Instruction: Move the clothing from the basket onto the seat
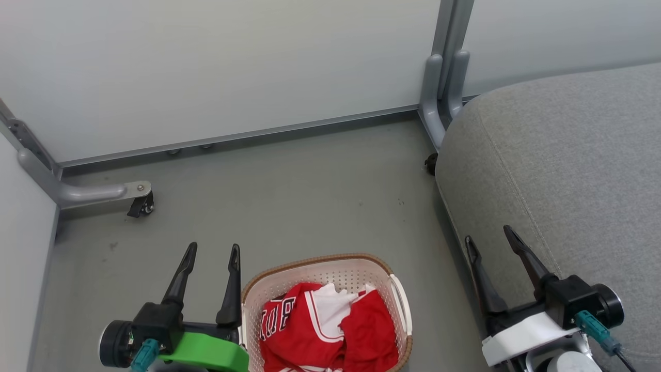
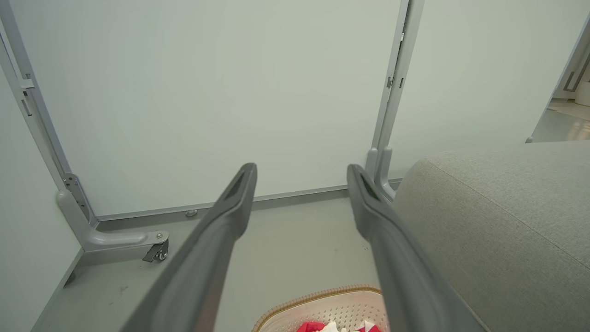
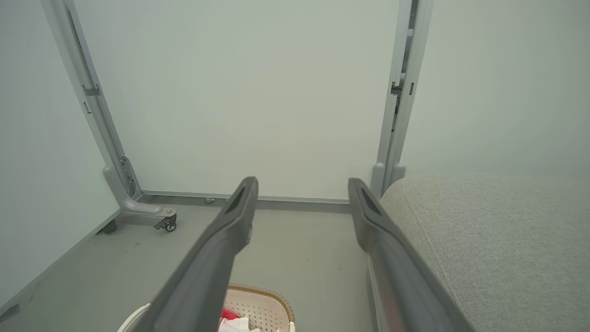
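beside the basket (image 1: 310,261), the left gripper (image 1: 213,247) and right gripper (image 1: 488,234) hang spread wide, holding nothing.

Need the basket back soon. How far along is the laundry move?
Done: nothing yet; the red clothing lies heaped in the basket, none on the visible part of the seat. In hand: nothing; the left tool and right tool hover open, the left beside the basket, the right over the seat's edge. Left: every garment.
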`<state>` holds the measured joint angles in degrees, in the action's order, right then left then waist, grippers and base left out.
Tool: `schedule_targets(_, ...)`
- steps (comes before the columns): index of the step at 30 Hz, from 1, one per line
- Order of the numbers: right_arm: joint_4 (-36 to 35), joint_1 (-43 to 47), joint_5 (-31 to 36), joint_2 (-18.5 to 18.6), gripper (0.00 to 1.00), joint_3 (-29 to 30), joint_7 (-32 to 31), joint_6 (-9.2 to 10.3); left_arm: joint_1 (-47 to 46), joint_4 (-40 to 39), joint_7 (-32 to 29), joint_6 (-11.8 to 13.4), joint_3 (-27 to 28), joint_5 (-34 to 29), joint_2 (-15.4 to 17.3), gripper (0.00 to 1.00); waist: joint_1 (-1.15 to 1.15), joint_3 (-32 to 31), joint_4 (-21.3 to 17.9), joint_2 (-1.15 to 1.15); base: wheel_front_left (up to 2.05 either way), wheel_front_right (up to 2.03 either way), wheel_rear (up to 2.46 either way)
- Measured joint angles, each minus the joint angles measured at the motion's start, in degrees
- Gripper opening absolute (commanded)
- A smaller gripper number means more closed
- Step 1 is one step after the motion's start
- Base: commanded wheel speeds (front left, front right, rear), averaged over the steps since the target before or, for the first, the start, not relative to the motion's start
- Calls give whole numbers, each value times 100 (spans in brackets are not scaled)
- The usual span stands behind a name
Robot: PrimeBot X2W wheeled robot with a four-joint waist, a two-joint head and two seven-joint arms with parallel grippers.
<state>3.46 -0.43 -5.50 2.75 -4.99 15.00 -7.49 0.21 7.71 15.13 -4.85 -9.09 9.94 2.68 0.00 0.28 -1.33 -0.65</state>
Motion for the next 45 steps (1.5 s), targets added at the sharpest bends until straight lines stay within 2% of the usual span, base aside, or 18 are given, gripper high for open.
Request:
schedule_targets(26,36,3,83,1,100,-9,1,0,-8,-2,0,16,-83,44,2,100,0,173,26,0,0,0,0)
schedule_targets(32,-120,-424,198,38,100,-12,8,0,-620,94,1,-127,-319,-243,5,100,0,590,47,0,0,0,0)
schedule_targets(35,-137,-593,218,100,100,-12,8,0,-919,272,1,-208,-494,-419,59,100,0,919,62,0,0,0,0)
schedule_targets(39,-188,-850,235,144,100,-13,9,0,-1394,588,1,-244,-950,-646,331,100,0,1376,80,0,0,0,0)
schedule_targets(45,-242,-1229,248,152,100,-57,9,0,-2224,1564,0,-254,-2024,-598,770,100,1,2051,51,0,0,0,0)
